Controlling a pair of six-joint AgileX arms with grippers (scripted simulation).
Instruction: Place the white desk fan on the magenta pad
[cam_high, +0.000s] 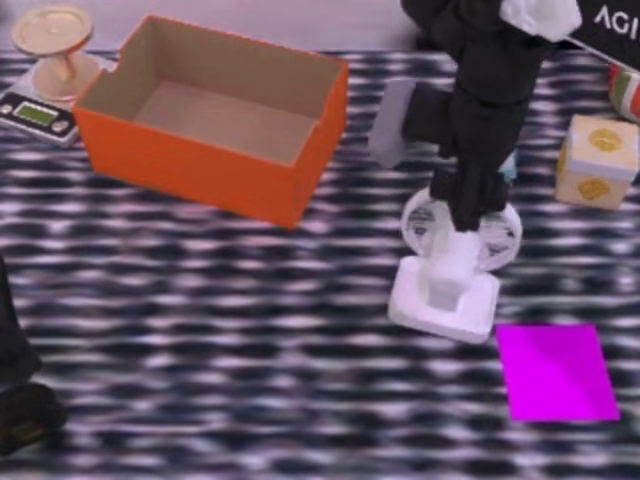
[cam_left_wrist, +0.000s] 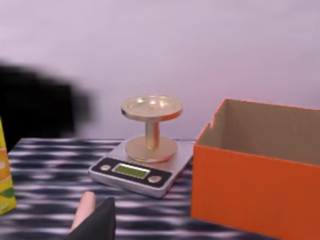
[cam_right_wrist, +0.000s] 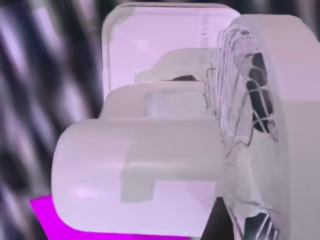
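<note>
The right gripper (cam_high: 468, 205) stood over the white desk fan (cam_high: 446, 285), jaw state indiscernible; the grasp step preceded transfer to the magenta pad (cam_high: 556, 372).

Gold spool-shaped stand (cam_left_wrist: 151, 127) atop grey digital scale (cam_left_wrist: 141, 170), just beside orange box (cam_left_wrist: 255, 187).

Simulated test bench — a striped counter (cam_high: 200, 330) before a blank wall. An orange box (cam_high: 215, 120) anchors it: digital scale (cam_high: 38, 115) just beside, dotted cube (cam_high: 597, 160) well apart.
</note>
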